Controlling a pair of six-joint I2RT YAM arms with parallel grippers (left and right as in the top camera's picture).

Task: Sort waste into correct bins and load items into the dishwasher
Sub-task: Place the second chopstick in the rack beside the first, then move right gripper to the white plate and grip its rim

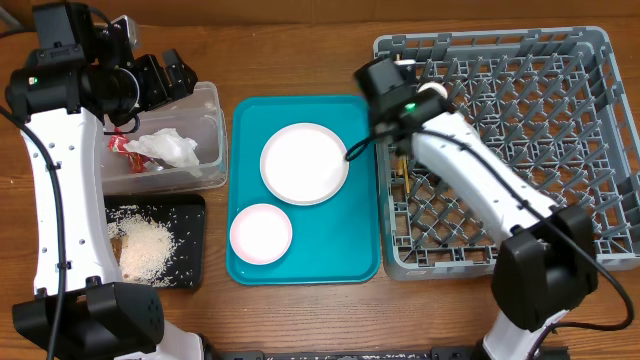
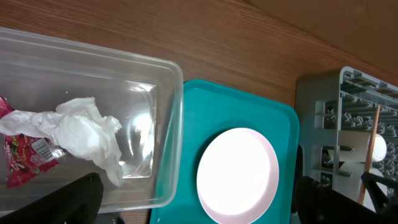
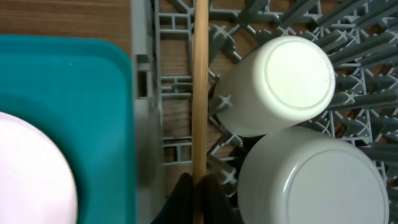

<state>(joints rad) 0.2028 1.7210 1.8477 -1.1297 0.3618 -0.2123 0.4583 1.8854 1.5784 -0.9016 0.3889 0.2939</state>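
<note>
In the overhead view we are finding the waste sorted, as far as it shows: the crumpled tissue and the red wrapper are lying in the clear tub, and the rice grains are lying in the black tray. The left gripper is hovering over the tub's far end, jaws spread wide and holding nothing. The pink plate and the small bowl are sitting on the teal tray, not yet loaded. The right gripper is reaching into the left edge of the dish rack. In the left wrist view we are seeing the tissue resting partly over the wrapper inside the tub, with the plate just beyond the tub wall on the tray. In the right wrist view the jaws are pinched together on the chopsticks, which are running along the rack's left rows; we cannot tell whether one stick or a pair is held. The white cup and the greyish bowl are standing upside down in the rack, touching each other. We are judging that the chopsticks, the plate and the small bowl are left to load. The cup is crowding the chopsticks, and the right arm is lying across the rack from its near-right side to its far-left part.
</note>
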